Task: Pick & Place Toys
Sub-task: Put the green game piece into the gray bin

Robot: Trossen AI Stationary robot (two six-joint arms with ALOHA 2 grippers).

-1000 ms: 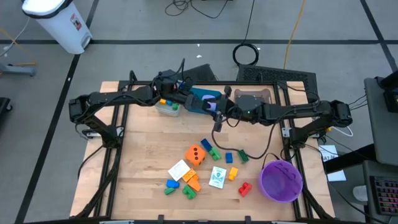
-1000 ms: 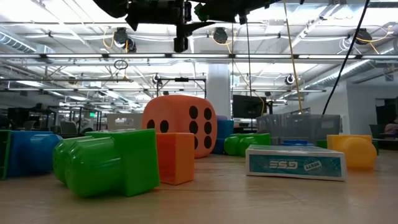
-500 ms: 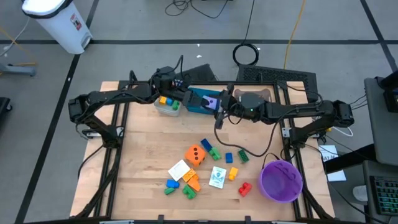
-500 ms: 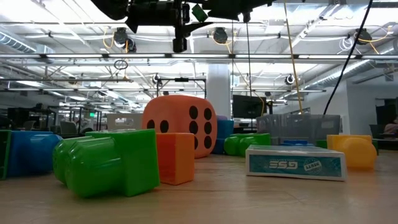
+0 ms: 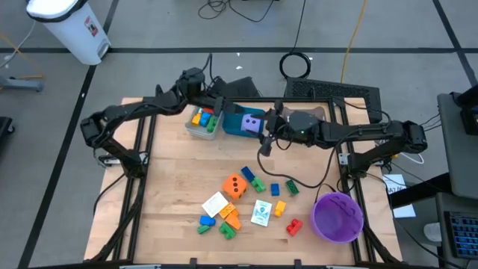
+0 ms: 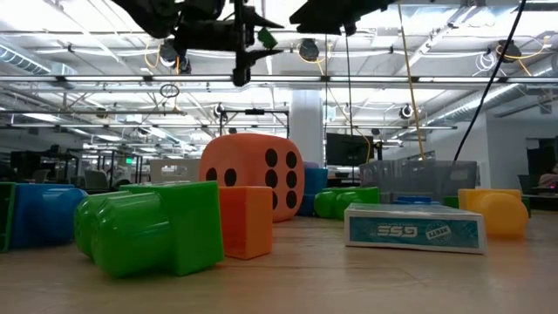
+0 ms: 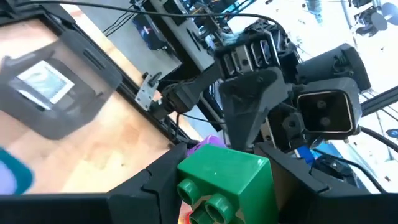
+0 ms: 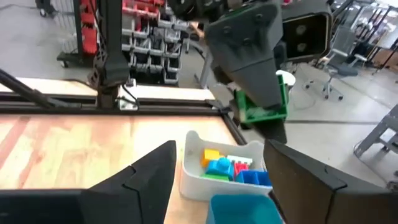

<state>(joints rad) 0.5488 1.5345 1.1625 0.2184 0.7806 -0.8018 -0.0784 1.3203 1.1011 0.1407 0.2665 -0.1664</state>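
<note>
Wooden table (image 5: 179, 179) | left pincer (image 7: 225, 186) pinching green brick (image 7: 224, 180) | right pincer (image 8: 219, 168) spread, empty

Both dark arms reach inward from opposite sides and meet over the far middle of the surface. The left gripper (image 5: 215, 110), raised and pointing toward its partner, has its fingers (image 7: 155, 186) clamped on a green brick (image 7: 225, 182). Facing it at close range, the right gripper (image 5: 267, 125) hovers with its fingers (image 8: 149, 174) spread apart and nothing between them.
</note>
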